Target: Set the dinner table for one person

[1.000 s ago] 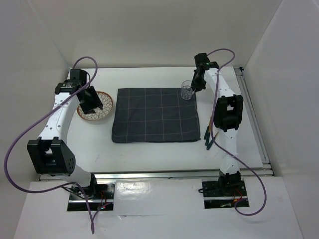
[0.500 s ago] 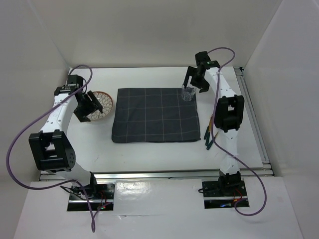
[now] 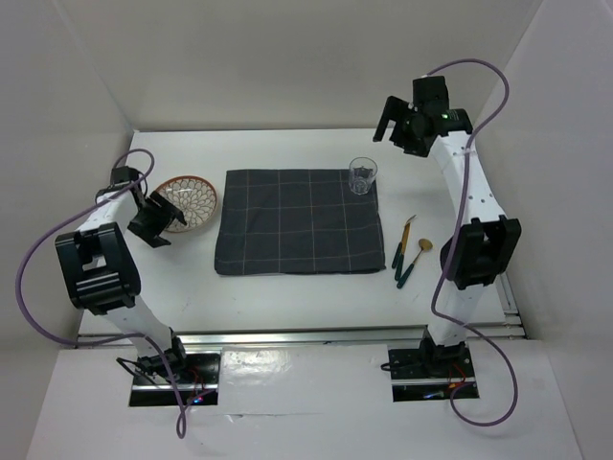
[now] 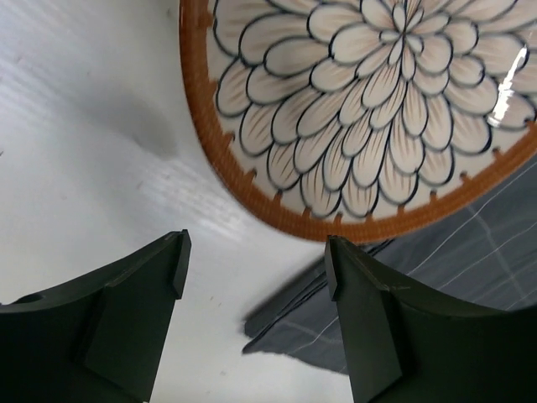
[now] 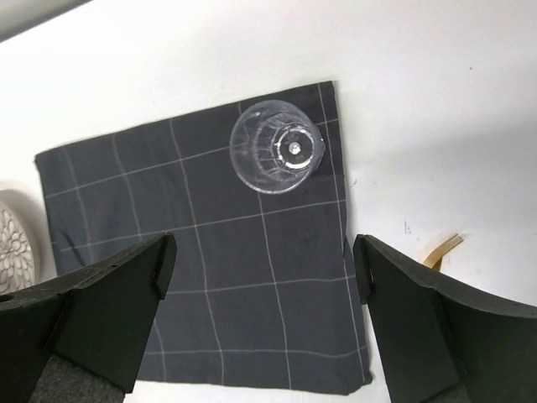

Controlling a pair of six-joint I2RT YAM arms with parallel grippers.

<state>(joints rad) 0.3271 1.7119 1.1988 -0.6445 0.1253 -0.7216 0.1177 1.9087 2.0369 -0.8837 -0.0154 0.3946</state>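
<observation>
Counter: we see the white counter (image 3: 287, 287) filling the middle of the overhead view, with walls on three sides and a metal rail along its bottom edge; every piece of the setting lies on it
Cloth: the dark checked cloth (image 3: 297, 220) lies flat at the centre, and we take it for the placemat the rest is arranged around
Glass: the clear glass (image 3: 362, 175) stands upright on the cloth's upper right corner, the usual spot for a drink, with nothing gripping it
Plate: the flowered plate (image 4: 369, 117) with the orange rim sits on bare counter just beside the cloth's left edge; we judge it belongs on the cloth
Cutlery: the green-handled cutlery (image 3: 407, 251) lies together right of the cloth, not yet laid out in our view
Left pincer: the left pincer (image 3: 153, 222) is spread and empty, low at the plate's lower left rim, which we read as lining up to take that rim
Right pincer: the right pincer (image 3: 400, 123) is spread and empty, raised in the upper right of the frame, well apart from the glass
Risk: the plate's shallow rim lies close to the counter, so we expect a finger may slip off it
</observation>
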